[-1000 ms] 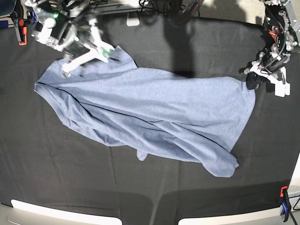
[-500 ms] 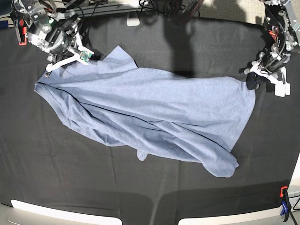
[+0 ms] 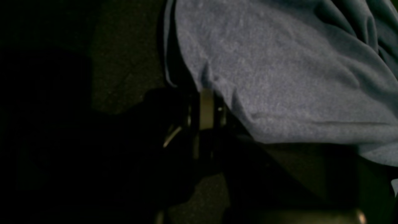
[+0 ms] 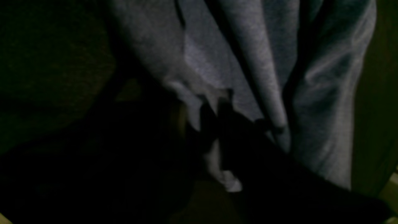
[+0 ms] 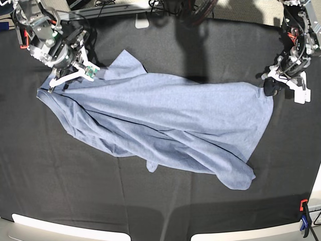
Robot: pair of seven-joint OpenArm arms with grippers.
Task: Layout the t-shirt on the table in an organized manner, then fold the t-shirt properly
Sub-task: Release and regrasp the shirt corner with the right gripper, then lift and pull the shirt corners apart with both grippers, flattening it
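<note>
Shirt [image 5: 165, 125] lies crumpled across the black desk [image 5: 60, 181], not flat yet | Your left claw [image 5: 273, 86] pinches its edge tight, I think to pull it straight | Your right claw [image 5: 67, 79] reaches low over the far corner; you cannot tell if it grips yet

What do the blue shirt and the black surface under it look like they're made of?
The t-shirt looks like soft knitted cotton jersey: matte, heathered blue-grey, draping in loose folds; the left wrist view shows a fine flecked weave. The table seems covered in black cloth, matte and slightly wrinkled, not hard board. Exact fibres can't be told by sight.
</note>
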